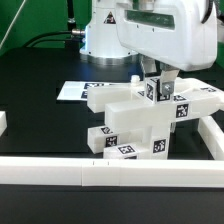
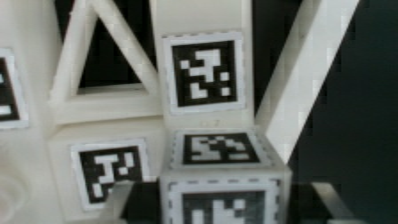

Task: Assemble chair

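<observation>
I see the chair point(image 1: 140, 125) lying tipped over on the black tabletop point(image 1: 40, 120) in the middle of the exterior frame, slightly right of centre. It is a stack of chunky white blocks carrying small black-and-white tags, with a flat slab reaching toward the frame's right and lower blocks stepping down toward the rail. The arm point(image 1: 160, 35) comes down from the upper right of the frame, and its fingers point(image 1: 158, 84) sit at the top of the chair, on either side of an upright tagged block. They stand at a narrow setting and appear closed on that block, though the contact itself is too small for me to confirm. A long low white rail point(image 1: 110, 172) runs across the lower part of the frame, just in front of the chair, and a second rail point(image 1: 212, 135) angles along the right side. The marker board point(image 1: 75, 91) lies flat behind the chair, left of centre. In the wrist view, the chair point(image 2: 205, 110) fills the frame: a panel with diagonal braces in the upper half, a tagged post in the middle, tagged blocks below. The picture is blurred.
</observation>
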Robot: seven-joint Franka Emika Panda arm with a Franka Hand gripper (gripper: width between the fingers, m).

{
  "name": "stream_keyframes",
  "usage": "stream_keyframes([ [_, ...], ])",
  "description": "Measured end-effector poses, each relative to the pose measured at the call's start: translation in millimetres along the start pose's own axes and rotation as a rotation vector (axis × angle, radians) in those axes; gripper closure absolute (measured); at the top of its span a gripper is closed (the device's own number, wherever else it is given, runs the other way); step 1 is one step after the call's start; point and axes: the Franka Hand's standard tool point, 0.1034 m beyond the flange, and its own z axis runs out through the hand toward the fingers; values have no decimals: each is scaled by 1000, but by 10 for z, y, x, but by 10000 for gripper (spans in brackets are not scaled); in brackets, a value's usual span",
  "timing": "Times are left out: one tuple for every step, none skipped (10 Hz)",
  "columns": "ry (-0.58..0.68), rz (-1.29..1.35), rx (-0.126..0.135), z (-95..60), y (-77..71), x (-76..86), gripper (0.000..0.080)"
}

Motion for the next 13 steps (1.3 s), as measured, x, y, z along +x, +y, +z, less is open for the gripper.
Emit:
stream_keyframes([
  [-1, 63, 1, 1, 0, 0, 514],
  [-15, 152, 18, 2, -11, 10, 514],
  [-21, 225, 23, 4, -18, -1, 514],
  [-23, 309, 23, 8, -24, -20, 514],
  [-23, 351, 24, 7, -31, -24, 514],
  [-23, 367, 23, 10, -30, -27, 442],
  [-23, 365, 23, 14, -28, -29, 442],
  [-23, 354, 21, 15, -27, -29, 258],
  [-26, 283, -1, 1, -28, -42, 258],
  [-27, 276, 1, -6, -42, -51, 169],
  [-27, 238, 0, 3, -33, -50, 156],
  [-26, 141, 1, 3, -31, -48, 156],
  [-26, 68, 2, 4, -30, -47, 156],
])
